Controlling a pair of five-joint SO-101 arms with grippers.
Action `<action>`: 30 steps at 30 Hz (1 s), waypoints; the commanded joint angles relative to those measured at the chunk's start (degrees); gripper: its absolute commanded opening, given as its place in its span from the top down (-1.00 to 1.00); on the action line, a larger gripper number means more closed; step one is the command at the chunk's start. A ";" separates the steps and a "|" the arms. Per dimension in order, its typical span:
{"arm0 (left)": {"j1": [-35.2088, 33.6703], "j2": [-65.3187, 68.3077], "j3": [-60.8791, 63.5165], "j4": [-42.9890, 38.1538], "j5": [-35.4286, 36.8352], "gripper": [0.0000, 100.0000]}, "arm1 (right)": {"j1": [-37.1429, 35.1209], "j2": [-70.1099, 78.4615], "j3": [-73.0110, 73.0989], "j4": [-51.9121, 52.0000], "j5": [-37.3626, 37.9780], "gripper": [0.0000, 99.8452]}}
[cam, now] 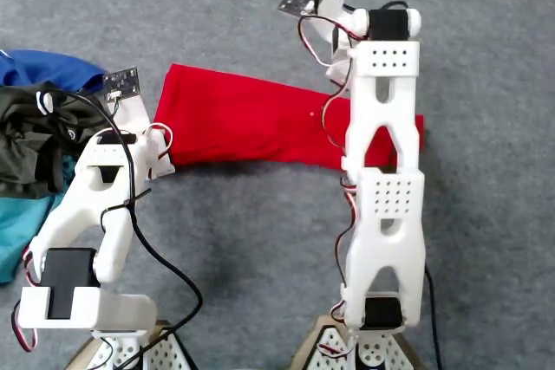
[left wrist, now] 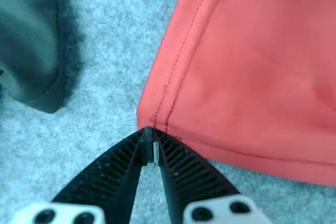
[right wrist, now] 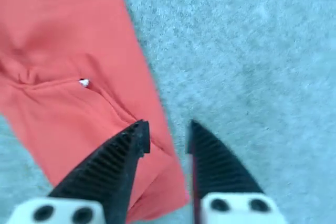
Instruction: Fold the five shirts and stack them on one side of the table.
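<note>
Two arms bracket the red shirt [cam: 251, 123], which lies across the middle of the table [cam: 486, 240] with its long axis running from the left edge toward the right edge. Nearer, the left gripper [left wrist: 150, 148], its arm bent low, is pinched together on the shirt's near-left hem corner. Farther, the right gripper [right wrist: 167, 140], its arm stretched toward the far edge, hangs with jaws apart over the shirt's far long edge, which looks the likely next grasp. A heap of other shirts [cam: 35, 127] sits at the left edge.
</note>
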 commanded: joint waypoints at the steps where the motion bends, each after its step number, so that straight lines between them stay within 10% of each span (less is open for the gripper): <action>1: -0.26 -0.40 -2.20 0.44 -0.35 0.96 | -1.19 -6.37 3.74 0.97 -3.34 0.98; 11: -4.31 -0.66 -5.36 6.15 0.44 0.93 | -6.73 -26.68 39.69 -2.46 -13.01 0.99; 30: -3.60 21.67 -56.26 34.81 -4.84 0.59 | 16.66 -60.70 103.78 -35.69 -13.19 0.99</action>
